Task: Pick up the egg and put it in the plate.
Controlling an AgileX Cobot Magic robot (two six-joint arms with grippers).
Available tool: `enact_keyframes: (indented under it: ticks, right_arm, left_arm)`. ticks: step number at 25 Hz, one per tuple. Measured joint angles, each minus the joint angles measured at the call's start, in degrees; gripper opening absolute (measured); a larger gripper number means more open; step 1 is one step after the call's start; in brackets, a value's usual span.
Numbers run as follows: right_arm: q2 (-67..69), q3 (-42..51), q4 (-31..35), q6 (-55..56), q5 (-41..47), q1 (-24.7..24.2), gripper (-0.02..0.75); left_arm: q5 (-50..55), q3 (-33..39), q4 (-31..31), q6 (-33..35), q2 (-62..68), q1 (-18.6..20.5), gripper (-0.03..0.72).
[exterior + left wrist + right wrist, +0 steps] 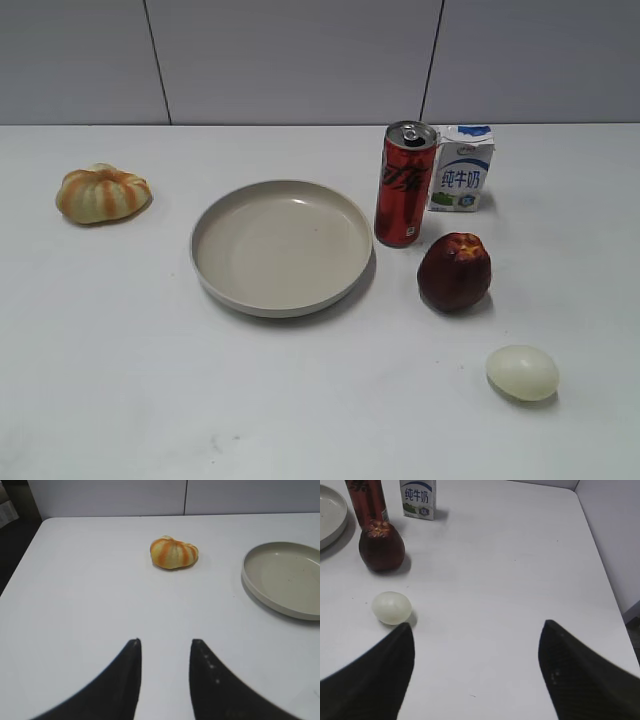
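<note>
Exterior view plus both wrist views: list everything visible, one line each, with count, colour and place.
plate: one, beige-grey, table centre, empty
egg: one, pale cream, front right
red fruit: one, dark red, between egg and can
can: one, red, upright by the plate's right rim
milk carton: one, white and blue, right of can
bread roll: one, orange-striped, far left
table: one, white
left hand: black fingers, open, near nothing
right hand: black fingers, open wide, egg by its left finger

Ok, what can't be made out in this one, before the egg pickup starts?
- Exterior view: neither arm shows.
- Left wrist view: plate cut by the right edge; egg out of frame.
- Right wrist view: can top cut by the upper edge; right gripper fingers run off the bottom.
- Milk carton small print unreadable.
</note>
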Motion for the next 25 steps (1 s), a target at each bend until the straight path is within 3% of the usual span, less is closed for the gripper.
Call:
enact_keyframes:
  ticks: [15, 25]
  right_arm:
    - [1.2, 0.0, 0.3, 0.0, 0.0, 0.0, 0.584]
    - [21.3, -1.8, 8.1, -9.0, -0.2, 0.0, 0.584]
  left_arm:
    - [0.0, 0.0, 0.0, 0.0, 0.0, 0.0, 0.24]
    - [0.0, 0.0, 0.0, 0.0, 0.0, 0.0, 0.24]
